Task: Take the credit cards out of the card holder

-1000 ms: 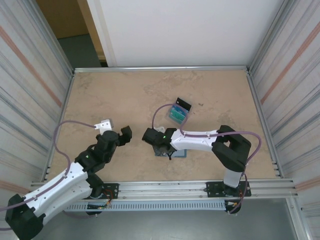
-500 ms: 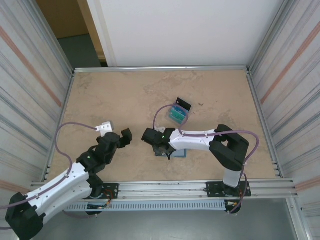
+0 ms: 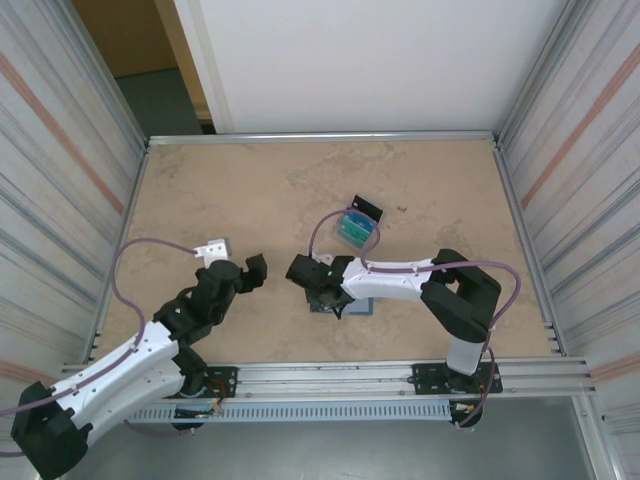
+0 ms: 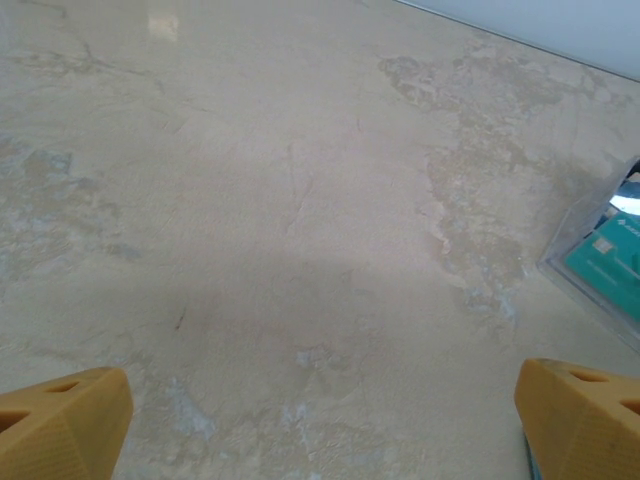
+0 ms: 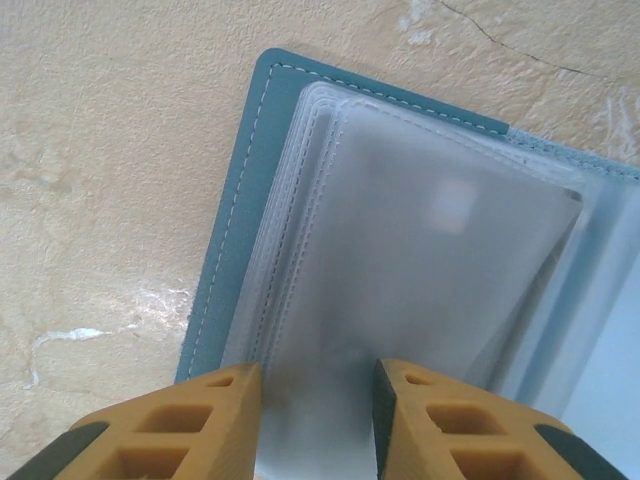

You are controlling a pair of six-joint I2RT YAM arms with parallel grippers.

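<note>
Check the right gripper (image 5: 318, 412) first. Its orange fingers (image 5: 225, 425) stand a narrow gap apart, tips down on the clear sleeves (image 5: 430, 250) of the open card holder (image 5: 235, 200). Sleeve material lies in that gap, but you cannot tell whether it is pinched. The card holder lies flat on the table (image 3: 220, 190), stitched blue edge showing, directly under this gripper. The right arm (image 3: 400, 280) reaches to it from the right of the card holder.

Now check the left gripper (image 4: 322, 418). Its fingers (image 4: 65, 420) are spread wide and hold nothing. It hangs over bare table, well to the left of the card holder.

Find the credit cards (image 3: 355, 228) beyond the card holder, apart from it: teal cards with a black card (image 3: 368, 209) at their far end. In the left wrist view a clear plastic edge borders them.
</note>
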